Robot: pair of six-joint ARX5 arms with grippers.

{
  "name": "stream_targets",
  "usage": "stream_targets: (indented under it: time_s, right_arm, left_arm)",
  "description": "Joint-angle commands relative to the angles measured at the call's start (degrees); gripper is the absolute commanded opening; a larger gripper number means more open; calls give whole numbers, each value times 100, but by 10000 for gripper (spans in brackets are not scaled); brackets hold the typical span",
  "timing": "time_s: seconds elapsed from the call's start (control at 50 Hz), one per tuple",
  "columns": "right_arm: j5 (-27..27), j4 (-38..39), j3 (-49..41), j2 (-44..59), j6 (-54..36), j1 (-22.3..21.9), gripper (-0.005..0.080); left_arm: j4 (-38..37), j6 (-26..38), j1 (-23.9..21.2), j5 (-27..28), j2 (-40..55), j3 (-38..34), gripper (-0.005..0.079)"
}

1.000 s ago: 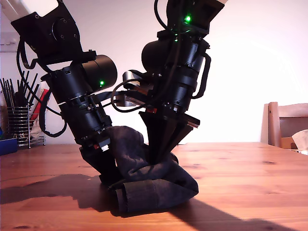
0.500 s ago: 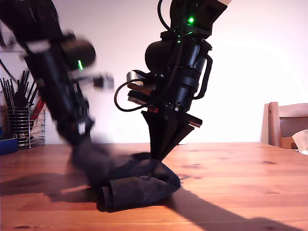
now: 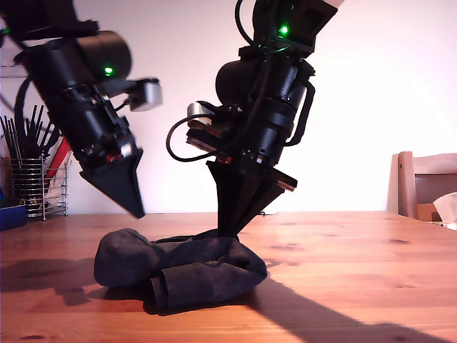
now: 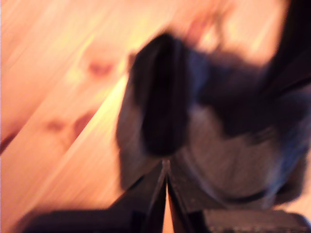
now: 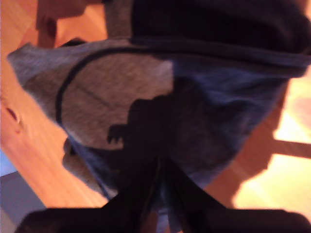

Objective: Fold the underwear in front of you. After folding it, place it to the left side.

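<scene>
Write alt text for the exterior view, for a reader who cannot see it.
Dark underwear lies bunched in thick rolls on a wooden table. One arm's hand points down into the cloth, while the other hand hangs just above the cloth's end at the exterior view's left. A wire utensil rack stands at that view's far left and a chair at its right.

A wooden table (image 3: 371, 286) fills the lower part of the exterior view, its boards reddish-brown with dark knots. At the middle left edge of that view a wire rack (image 3: 30, 187) stands on the table with dark utensils (image 3: 21, 136) sticking up out of it, and something red (image 3: 61, 153) leans behind them. A blue object (image 3: 11, 214) sits just beside the rack at the frame's edge. At the middle right a wooden chair back (image 3: 421, 182) rises behind the table, before a pale wall (image 3: 378, 93).
</scene>
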Motion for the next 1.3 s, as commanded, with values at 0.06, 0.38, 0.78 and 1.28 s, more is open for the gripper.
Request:
stream_targets:
  time_s: [0.06, 0.38, 0.78, 1.28]
  right_arm:
    - [-227, -66, -68, 59, 103, -129, -11]
    - [-424, -87, 129, -433, 155, -426, -11]
    - [-417, -68, 136, -975, 151, -901, -11]
    - [-400, -37, 138, -1010, -22, -975, -11]
  left_arm:
    - [151, -98, -39, 411, 238, -98, -21]
    - [553, -85, -105, 1325, 920, -98, -21]
    - [1316, 485, -227, 1628, 1403, -98, -21]
    - [673, 654, -131, -59, 1722, -98, -21]
